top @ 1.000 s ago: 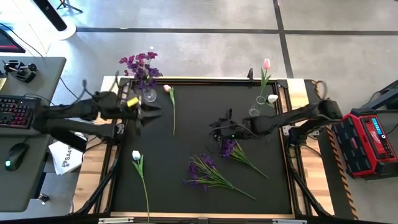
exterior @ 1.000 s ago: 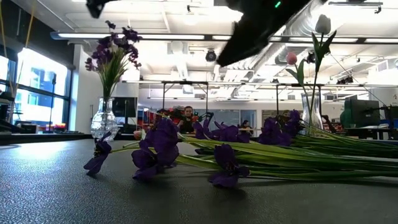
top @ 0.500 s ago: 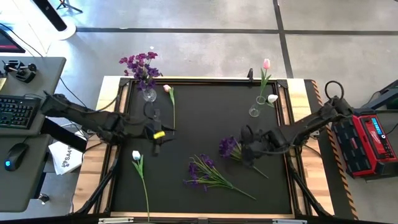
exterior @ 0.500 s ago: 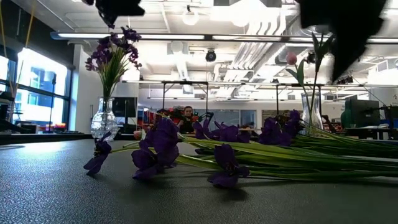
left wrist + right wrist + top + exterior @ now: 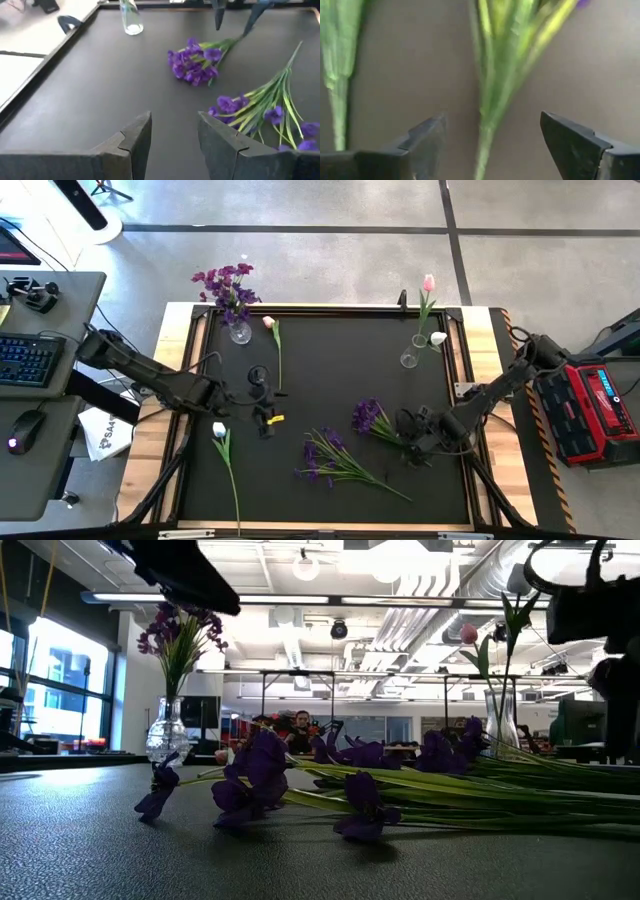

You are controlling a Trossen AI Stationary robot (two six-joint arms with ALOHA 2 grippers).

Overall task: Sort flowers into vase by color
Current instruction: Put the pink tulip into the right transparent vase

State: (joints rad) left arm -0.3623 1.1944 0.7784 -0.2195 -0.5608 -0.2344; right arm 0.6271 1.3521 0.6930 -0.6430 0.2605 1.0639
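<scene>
High view: your right gripper sits over the green stem of the purple-blossomed artificial flower sprig lying on the black tabletop; right wrist view: it's wide open and empty, so pinch that light, floppy stem mid-length; left wrist view: left gripper open, empty.

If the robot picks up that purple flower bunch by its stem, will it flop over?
Probably a little: the purple flower bunch has thin green stems and a heavy-looking blossom head, so it may droop. It looks light, and the right gripper, jaws open around the stem, should lift it easily.
</scene>
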